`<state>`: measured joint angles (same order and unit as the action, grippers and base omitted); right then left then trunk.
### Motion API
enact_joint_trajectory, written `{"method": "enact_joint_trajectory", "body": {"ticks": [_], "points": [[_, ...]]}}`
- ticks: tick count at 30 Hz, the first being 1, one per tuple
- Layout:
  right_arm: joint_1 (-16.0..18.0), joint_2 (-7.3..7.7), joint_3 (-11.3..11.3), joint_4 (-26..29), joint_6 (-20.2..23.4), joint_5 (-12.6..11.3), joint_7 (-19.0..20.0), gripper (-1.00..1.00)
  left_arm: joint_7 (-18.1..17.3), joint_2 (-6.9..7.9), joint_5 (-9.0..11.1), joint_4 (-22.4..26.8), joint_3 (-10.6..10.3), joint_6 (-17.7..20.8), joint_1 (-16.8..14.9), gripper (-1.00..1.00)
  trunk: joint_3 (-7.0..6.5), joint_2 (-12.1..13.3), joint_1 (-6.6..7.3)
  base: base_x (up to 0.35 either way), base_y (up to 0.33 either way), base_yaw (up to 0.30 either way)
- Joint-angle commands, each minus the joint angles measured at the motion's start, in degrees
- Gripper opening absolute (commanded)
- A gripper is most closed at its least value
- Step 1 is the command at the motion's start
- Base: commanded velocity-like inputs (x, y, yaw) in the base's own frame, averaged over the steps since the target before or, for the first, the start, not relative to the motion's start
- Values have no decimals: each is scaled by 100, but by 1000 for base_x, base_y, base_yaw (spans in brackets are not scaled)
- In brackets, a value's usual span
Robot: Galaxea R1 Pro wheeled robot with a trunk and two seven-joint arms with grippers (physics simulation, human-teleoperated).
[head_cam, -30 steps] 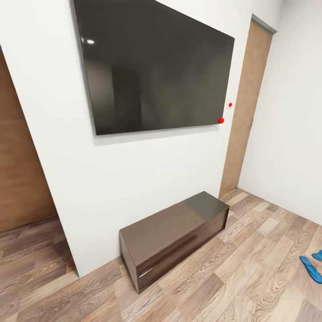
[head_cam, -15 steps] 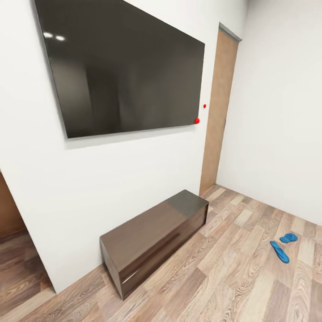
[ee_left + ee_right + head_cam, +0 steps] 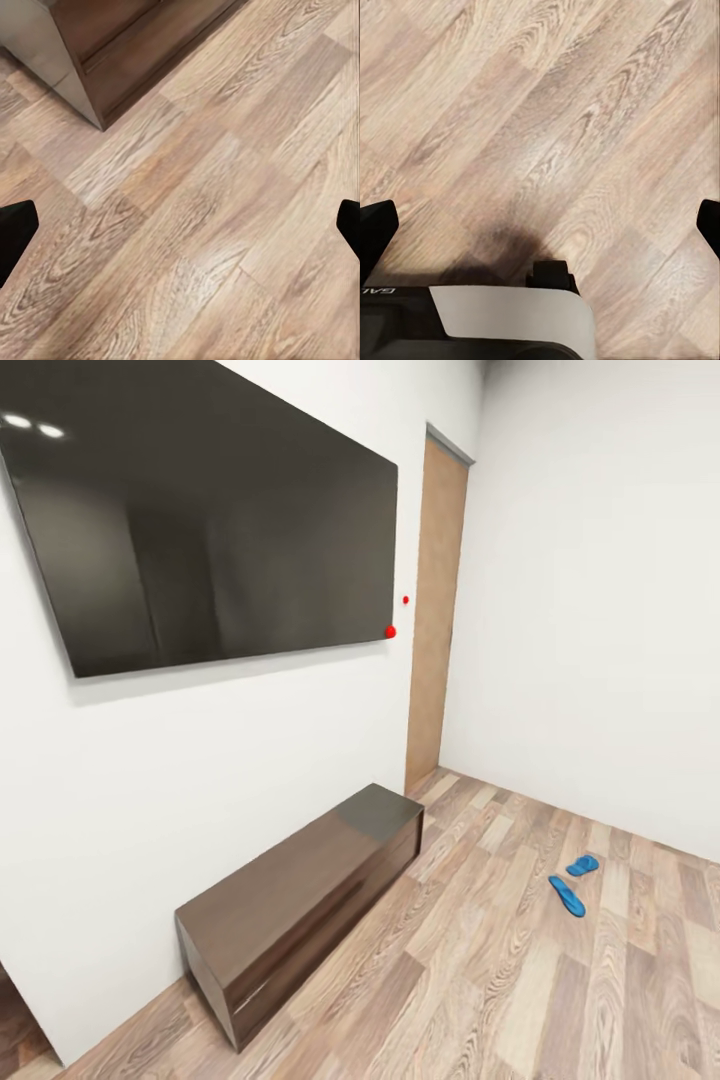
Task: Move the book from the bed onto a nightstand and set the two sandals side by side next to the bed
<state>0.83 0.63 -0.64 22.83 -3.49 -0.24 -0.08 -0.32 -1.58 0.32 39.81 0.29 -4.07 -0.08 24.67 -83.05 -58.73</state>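
Two bright blue sandals lie on the wood floor at the right of the head view, one [image 3: 567,896] lengthwise and the other [image 3: 583,865] just beyond it, close together but at different angles. The book, the bed and the nightstand are out of view. In the left wrist view my left gripper [image 3: 180,229] hangs open over bare planks, its black fingertips [image 3: 15,229] at the frame's two edges with nothing between them. My right gripper [image 3: 540,225] is likewise open above the floor, with part of the robot's black and white base [image 3: 502,315] under it.
A long low dark bench [image 3: 300,895] stands against the white wall under a large black wall-mounted screen [image 3: 200,520]; its corner [image 3: 112,52] is in the left wrist view. A plain brown door [image 3: 435,610] sits in the far corner. Open floor lies between bench and sandals.
The camera has swung right: bench, screen and door have shifted left in the picture, and the sandals have come from the right edge fully into view. The things themselves have not moved.
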Motion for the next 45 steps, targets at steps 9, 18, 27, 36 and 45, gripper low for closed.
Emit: {"method": "enact_joint_trajectory", "body": {"ticks": [9, 18, 27, 36, 45], "points": [[5, -1, -6, -6, -20, -2, -1, 100, -3, -1, 3, 1, 6, -15, -1, 100, -19, -3, 0, 0, 0, -296], [5, -3, -6, -6, -20, -2, -1, 100, -3, -1, 3, 1, 6, -15, -1, 100, -52, -3, 0, 0, 0, -293], [5, -1, -6, -6, -20, -1, -3, 100, -3, -1, 3, 1, 6, -15, -1, 100, -87, -3, 0, 0, 0, -288], [5, -1, -6, -6, -20, 1, -1, 100, -3, -1, 3, 1, 6, -15, -1, 100, -124, -3, 0, 0, 0, -286], [5, -1, -6, -6, -20, 0, -2, 100, -3, -1, 2, 1, 6, -15, -1, 100, -161, -3, 0, 0, 0, -284]]}}
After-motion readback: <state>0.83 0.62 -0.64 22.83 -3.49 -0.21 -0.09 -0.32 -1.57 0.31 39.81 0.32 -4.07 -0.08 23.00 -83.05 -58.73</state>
